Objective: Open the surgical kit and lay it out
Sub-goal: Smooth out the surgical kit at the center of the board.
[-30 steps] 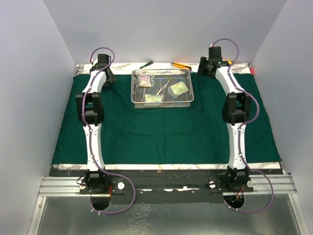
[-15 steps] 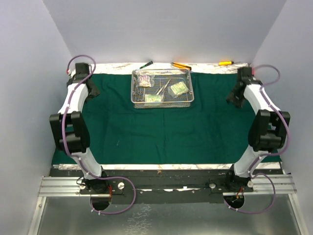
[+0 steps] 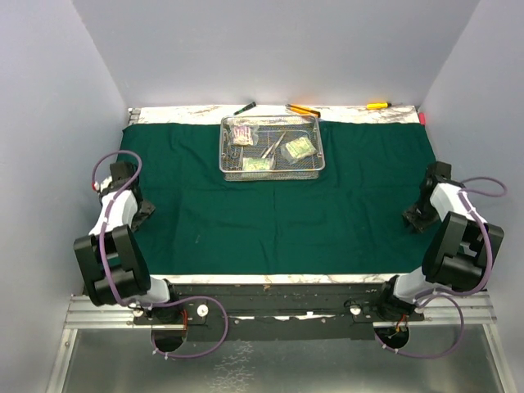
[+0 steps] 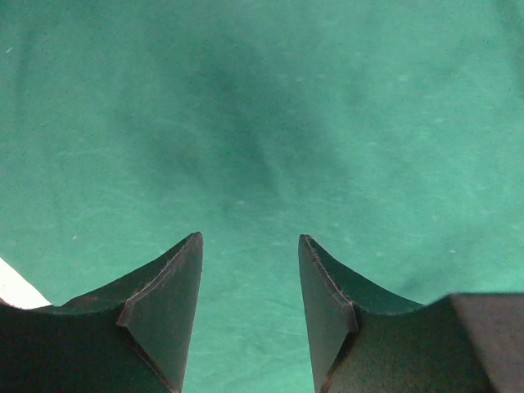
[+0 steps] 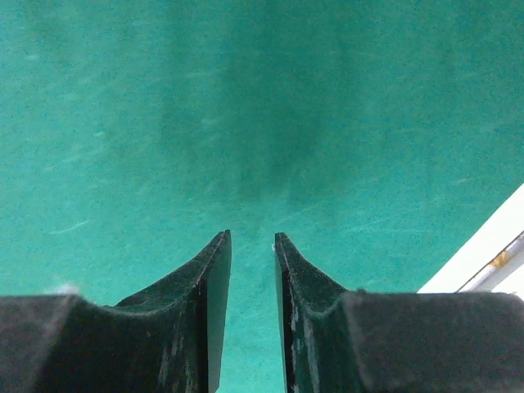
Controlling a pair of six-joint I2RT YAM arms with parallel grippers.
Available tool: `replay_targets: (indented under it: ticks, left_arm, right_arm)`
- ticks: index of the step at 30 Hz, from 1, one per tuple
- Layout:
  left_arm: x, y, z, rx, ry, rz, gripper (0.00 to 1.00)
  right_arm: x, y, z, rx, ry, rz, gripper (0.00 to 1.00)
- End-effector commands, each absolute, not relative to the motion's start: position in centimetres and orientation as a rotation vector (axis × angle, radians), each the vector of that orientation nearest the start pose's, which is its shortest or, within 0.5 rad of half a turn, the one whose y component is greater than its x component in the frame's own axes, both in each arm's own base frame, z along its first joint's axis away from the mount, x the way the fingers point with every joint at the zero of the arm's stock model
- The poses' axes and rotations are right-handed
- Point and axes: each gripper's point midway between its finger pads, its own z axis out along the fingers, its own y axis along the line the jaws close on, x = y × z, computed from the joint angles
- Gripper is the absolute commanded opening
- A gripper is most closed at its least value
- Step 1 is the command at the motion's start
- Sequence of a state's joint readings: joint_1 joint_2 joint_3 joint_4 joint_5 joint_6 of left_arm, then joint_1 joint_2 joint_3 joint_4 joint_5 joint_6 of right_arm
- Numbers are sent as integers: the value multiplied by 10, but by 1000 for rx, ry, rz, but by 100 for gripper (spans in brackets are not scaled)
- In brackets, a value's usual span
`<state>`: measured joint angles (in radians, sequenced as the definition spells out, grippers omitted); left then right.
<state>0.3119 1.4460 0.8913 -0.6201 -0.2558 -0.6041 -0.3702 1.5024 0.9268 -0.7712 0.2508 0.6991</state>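
The surgical kit's dark green cloth [image 3: 278, 221] lies spread flat over the table. The silver wire-mesh tray [image 3: 225, 152] stands on it at the far middle. In the tray are three clear packets [image 3: 241, 134], [image 3: 299, 147], [image 3: 257, 164] and steel instruments [image 3: 273, 147]. My left gripper [image 3: 141, 214] is low over the cloth's left edge. In the left wrist view it [image 4: 250, 246] is open and empty above bare cloth [image 4: 262, 123]. My right gripper [image 3: 413, 218] is low over the cloth's right edge. In the right wrist view it [image 5: 252, 241] has a narrow gap with nothing in it, above cloth [image 5: 246, 98].
Beyond the cloth's far edge lie a green-handled screwdriver [image 3: 245, 107], an orange-handled tool [image 3: 303, 109] and a yellow-handled one [image 3: 377, 105]. Pale walls close in the left, right and back. White table edge shows at the left wrist's corner [image 4: 12, 288] and the right wrist's [image 5: 491, 250].
Both arms have swung from the far side out to the far corners, then drawn back along the cloth's side edges toward the near edge. The tray has not moved.
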Motion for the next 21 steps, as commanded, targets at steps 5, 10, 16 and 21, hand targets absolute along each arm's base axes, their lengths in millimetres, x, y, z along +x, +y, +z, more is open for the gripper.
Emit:
replay_targets:
  ticks: [5,10,16,21]
  left_arm:
    - [223,135,33,-1486,2284,390,53]
    - [195,145,14,-1628,2278,472,54]
    - [176,154,7,-1712,2283,567,55]
    - [166,160,12,-1750,2256,646,56]
  right_arm:
    - [211,-124,25,1663,2381,-390,32]
    - [190,-127,10,1768,2390,-445,32]
    - [163,-141,5,1907,2351,-545,32]
    - [154,-149,5,1962,2321,-591,32]
